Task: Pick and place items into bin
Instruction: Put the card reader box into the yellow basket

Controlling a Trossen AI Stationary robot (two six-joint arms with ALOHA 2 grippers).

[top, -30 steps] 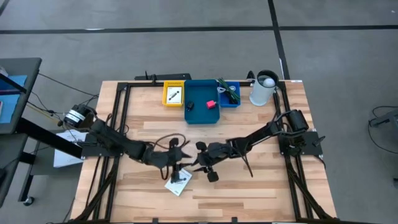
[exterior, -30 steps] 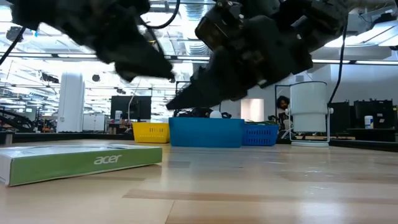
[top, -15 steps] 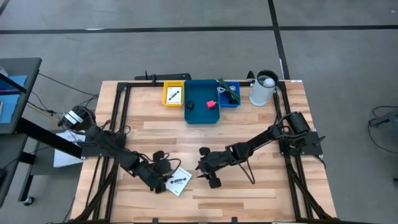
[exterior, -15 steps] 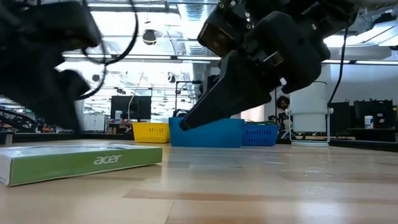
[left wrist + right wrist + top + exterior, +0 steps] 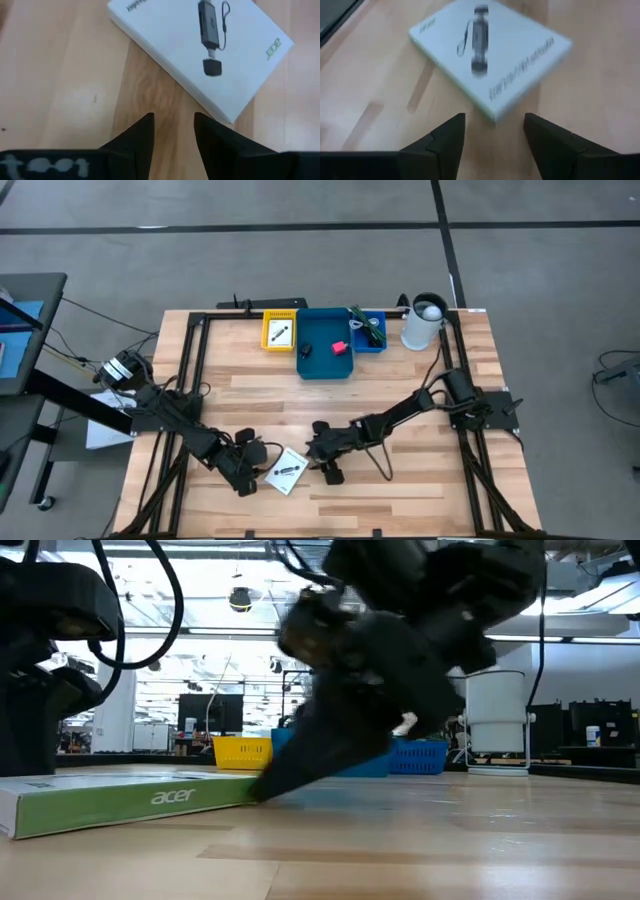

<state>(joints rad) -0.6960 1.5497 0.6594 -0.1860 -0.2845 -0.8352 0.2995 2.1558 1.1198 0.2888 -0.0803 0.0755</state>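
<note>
A flat white box (image 5: 285,473) with a printed black stick on its lid and a green "acer" side (image 5: 130,802) lies flat on the table near its front edge. My left gripper (image 5: 172,122) is open, low at the box's left (image 5: 256,470), and the box lies just ahead of its fingertips. My right gripper (image 5: 492,122) is open, low at the box's right (image 5: 312,454), with one corner of the box (image 5: 492,119) just between its fingertips. A pink-red block (image 5: 340,347) and a black piece (image 5: 306,350) lie in the blue bin (image 5: 325,360).
At the table's far edge stand a yellow bin (image 5: 279,332) holding a white card, the blue bin, a small blue basket (image 5: 368,332) with green stringy stuff, and a white cylinder (image 5: 424,322). Black frame rails (image 5: 190,370) run along both table sides.
My left gripper has gone from above the box toward the table's near left and down, ending low beside the box's left. My right gripper has tipped down and gone toward the box, its fingertips now at the box's right corner. The box has stayed where it was.
</note>
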